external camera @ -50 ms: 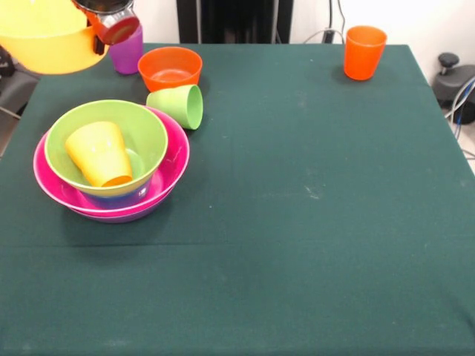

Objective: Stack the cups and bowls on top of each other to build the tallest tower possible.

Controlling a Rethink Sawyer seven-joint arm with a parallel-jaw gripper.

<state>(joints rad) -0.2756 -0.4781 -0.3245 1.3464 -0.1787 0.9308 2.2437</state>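
The tower stands at the left: a pink bowl (172, 156) nested in a purple bowl (130, 216), a blue bowl (125, 197) showing inside, and a light green bowl (145, 130) on top. A yellow-orange cup (96, 152) lies tilted in the green bowl. At the top left corner my gripper (102, 35) is shut on the rim of a large yellow bowl (44, 37), which hangs in the air above the table's edge. Behind it stands a purple cup (127, 53). An orange bowl (170, 68) sits upright, and a light green cup (178, 105) lies on its side.
An orange cup (364, 52) stands upright alone at the far right of the dark green table (297, 222). A black stand (448, 62) and cables sit just off the table's right edge.
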